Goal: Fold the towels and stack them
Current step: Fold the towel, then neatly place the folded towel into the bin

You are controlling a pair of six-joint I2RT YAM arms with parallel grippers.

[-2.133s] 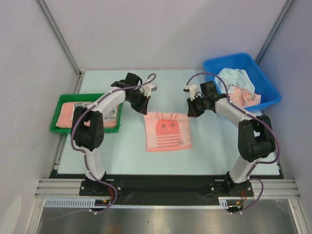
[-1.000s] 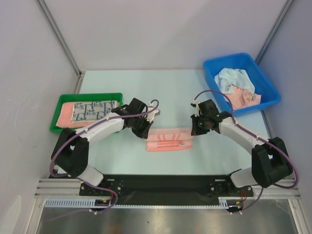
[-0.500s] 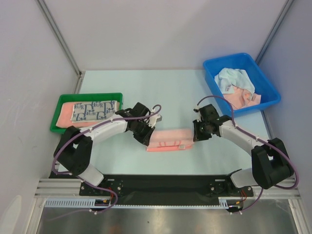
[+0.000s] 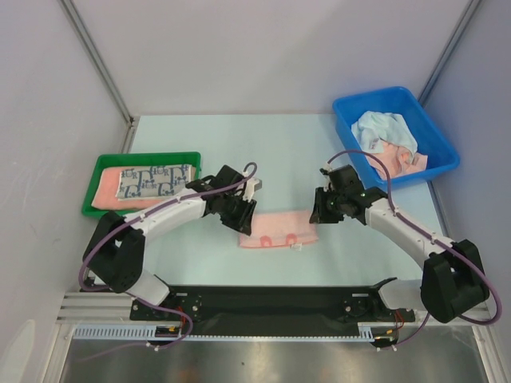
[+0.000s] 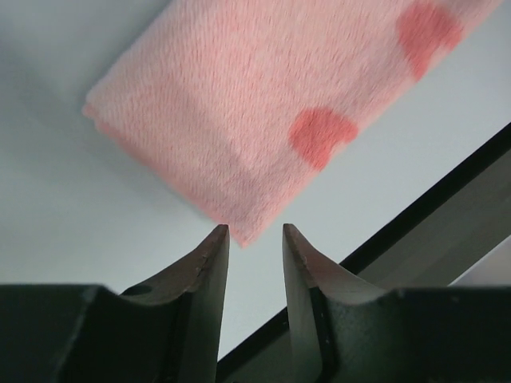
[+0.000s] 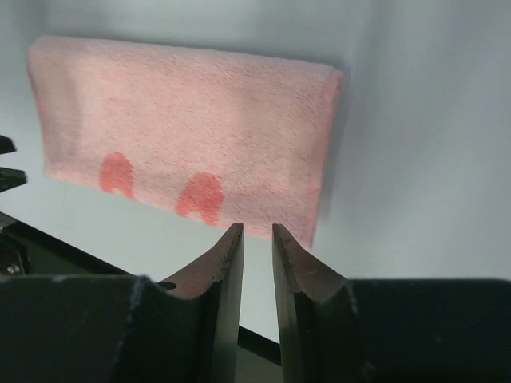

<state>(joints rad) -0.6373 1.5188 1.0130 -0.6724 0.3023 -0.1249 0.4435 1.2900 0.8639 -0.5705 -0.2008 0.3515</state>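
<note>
A salmon-pink towel [image 4: 278,229] with darker pink marks lies folded into a narrow strip on the table between my two arms. My left gripper [image 4: 242,219] hangs at its left end, open, with nothing between the fingers. In the left wrist view the towel's corner [image 5: 263,104] sits just past the open gripper [image 5: 255,231]. My right gripper [image 4: 319,209] is at the towel's right end, its jaws a little apart and empty. In the right wrist view the towel [image 6: 184,136] lies flat ahead of the gripper [image 6: 257,229].
The green tray [image 4: 94,212] at the left holds a folded pink towel [image 4: 104,191] and a navy-and-white patterned towel [image 4: 156,180]. The blue bin [image 4: 437,128] at the back right holds a crumpled white towel [image 4: 383,129] and a pink one [image 4: 397,161]. The table's black front edge [image 5: 447,207] runs close below the strip.
Both grippers brought the towel's far edge toward the near edge, folding it in half. They have since opened and let go at its ends.
</note>
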